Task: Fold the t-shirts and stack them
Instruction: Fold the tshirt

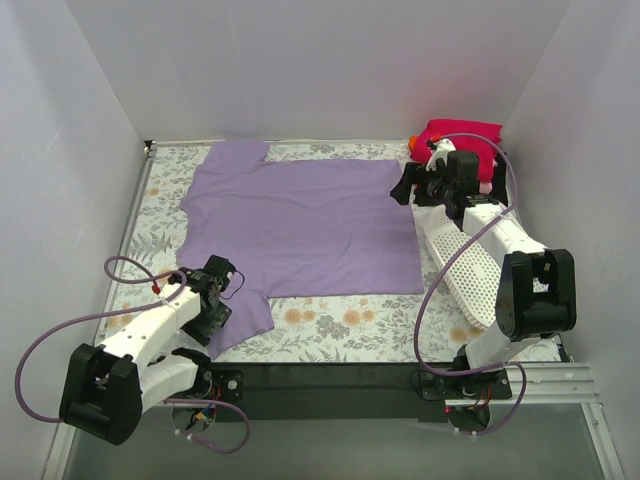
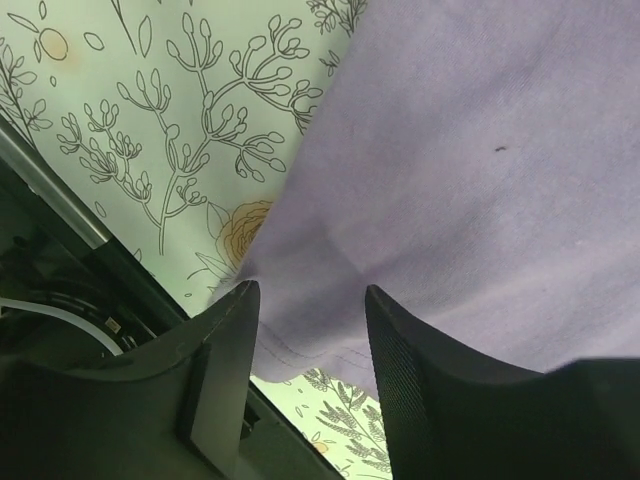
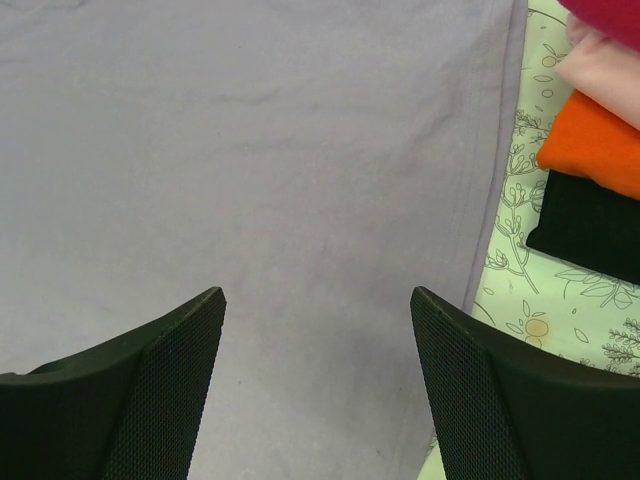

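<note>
The lavender t-shirt (image 1: 300,220) lies spread flat across the floral table. My left gripper (image 1: 225,305) is at its near-left sleeve. In the left wrist view the sleeve (image 2: 450,150) and its stitched hem sit bunched between the left gripper's (image 2: 312,300) fingers, which still stand apart. My right gripper (image 1: 405,185) hovers open over the shirt's right part (image 3: 250,150), close to its edge; the right gripper (image 3: 318,300) holds nothing. The other t-shirts are stacked at the back right: magenta (image 1: 462,135) on top, then pale pink (image 3: 605,65), orange (image 3: 590,140) and black (image 3: 590,230).
A white lattice basket (image 1: 468,270) lies along the right side beside the right arm. The floral table cover (image 1: 340,320) shows in front of the shirt. White walls close in the left, back and right. A black rail (image 1: 330,380) runs along the near edge.
</note>
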You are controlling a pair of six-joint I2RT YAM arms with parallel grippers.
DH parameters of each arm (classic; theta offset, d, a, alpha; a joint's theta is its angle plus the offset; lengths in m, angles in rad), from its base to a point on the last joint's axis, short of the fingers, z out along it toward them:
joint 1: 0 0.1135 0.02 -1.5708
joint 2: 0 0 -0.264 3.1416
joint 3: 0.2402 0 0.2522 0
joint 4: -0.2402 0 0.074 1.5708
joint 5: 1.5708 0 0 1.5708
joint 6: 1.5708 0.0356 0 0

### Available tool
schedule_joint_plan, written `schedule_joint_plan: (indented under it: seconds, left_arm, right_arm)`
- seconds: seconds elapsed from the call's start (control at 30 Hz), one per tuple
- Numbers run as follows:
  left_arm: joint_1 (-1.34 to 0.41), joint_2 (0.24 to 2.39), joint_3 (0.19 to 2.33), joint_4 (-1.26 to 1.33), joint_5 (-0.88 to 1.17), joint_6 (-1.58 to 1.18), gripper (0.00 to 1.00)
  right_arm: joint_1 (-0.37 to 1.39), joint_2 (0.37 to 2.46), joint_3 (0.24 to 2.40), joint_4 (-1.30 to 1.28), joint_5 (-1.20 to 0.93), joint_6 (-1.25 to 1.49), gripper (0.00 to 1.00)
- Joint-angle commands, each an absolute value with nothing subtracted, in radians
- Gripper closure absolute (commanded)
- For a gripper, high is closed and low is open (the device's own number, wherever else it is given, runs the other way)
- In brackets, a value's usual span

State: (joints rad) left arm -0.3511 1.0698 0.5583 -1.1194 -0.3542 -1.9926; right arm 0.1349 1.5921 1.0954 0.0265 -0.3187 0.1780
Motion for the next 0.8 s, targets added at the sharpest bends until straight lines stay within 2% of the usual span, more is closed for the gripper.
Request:
schedule_joint_plan:
  seconds: [0.0, 0.03, 0.07, 0.13, 0.3, 0.43, 0.7, 0.77]
  left_arm:
    - [-0.357, 1.065, 0.592, -1.118, -0.344, -2.169, 0.57]
    - [-0.362, 1.072, 0.592, -1.121, -0.344, -2.169, 0.72]
    - [-0.365, 1.075, 0.594, -1.121, -0.344, -2.168, 0.77]
    - [-0.379, 1.084, 0.597, -1.123, -0.345, -2.166, 0.80]
    - [-0.396, 1.108, 0.603, -1.129, -0.347, -2.168, 0.82]
    - [-0.410, 1.079, 0.595, -1.124, -0.316, -2.158, 0.80]
    - [-0.422, 1.014, 0.592, -1.138, -0.293, -2.163, 0.55]
    - [-0.423, 1.035, 0.592, -1.132, -0.285, -2.155, 0.53]
  right_arm:
    - [0.126, 1.560, 1.088, 0.071, -0.339, 0.181, 0.32]
    - [0.126, 1.560, 1.088, 0.071, -0.339, 0.181, 0.32]
    - [0.123, 1.560, 1.086, 0.072, -0.339, 0.181, 0.32]
    - [0.123, 1.557, 1.085, 0.071, -0.339, 0.181, 0.32]
    - [0.120, 1.554, 1.081, 0.074, -0.339, 0.181, 0.32]
    - [0.118, 1.555, 1.081, 0.075, -0.341, 0.183, 0.32]
    - [0.118, 1.557, 1.078, 0.081, -0.356, 0.184, 0.32]
    - [0.117, 1.560, 1.080, 0.083, -0.360, 0.187, 0.32]
